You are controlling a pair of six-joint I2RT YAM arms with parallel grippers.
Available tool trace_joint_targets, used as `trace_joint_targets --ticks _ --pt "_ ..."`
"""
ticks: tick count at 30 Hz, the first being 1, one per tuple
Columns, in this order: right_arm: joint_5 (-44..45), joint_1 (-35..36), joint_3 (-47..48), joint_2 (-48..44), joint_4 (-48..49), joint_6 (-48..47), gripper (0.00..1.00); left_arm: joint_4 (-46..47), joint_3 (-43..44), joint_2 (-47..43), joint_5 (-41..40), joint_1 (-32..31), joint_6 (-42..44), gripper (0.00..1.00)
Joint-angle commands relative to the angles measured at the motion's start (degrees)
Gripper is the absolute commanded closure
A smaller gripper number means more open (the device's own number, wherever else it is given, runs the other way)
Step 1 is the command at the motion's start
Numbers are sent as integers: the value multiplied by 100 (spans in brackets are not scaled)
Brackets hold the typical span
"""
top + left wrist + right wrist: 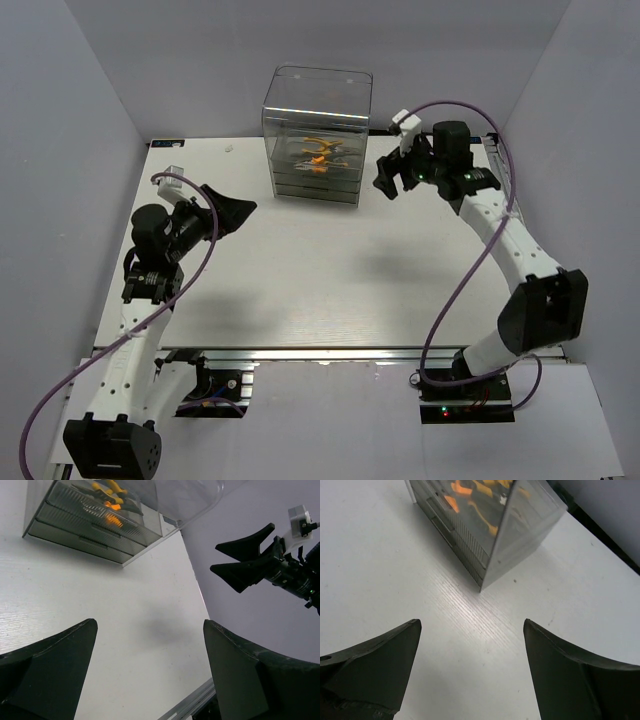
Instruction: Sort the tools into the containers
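Sorting looks finished: orange-handled pliers [320,155] lie inside the smoky clear plastic drawer box [318,95] on the white table [330,280]. Left gripper [238,215] and right gripper [384,180] gape empty; next, likely just retreat.

The white-and-black jointed left arm [125,345] extends forward and points rightward, its black two-finger left gripper [236,214] spread wide and empty, while the white-and-black jointed right arm [505,235] folds at the elbow and points leftward, its black two-finger right gripper [390,181] equally wide and empty.
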Motion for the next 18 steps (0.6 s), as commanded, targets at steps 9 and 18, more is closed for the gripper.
trace_joint_targets --ticks 9,18 --pt "1570 -9 -832 -1678 -219 554 10 -147 172 -566 394 -12 43 2" --pt "1683 -18 -1412 -2337 -237 457 11 -218 251 -734 420 -12 104 2"
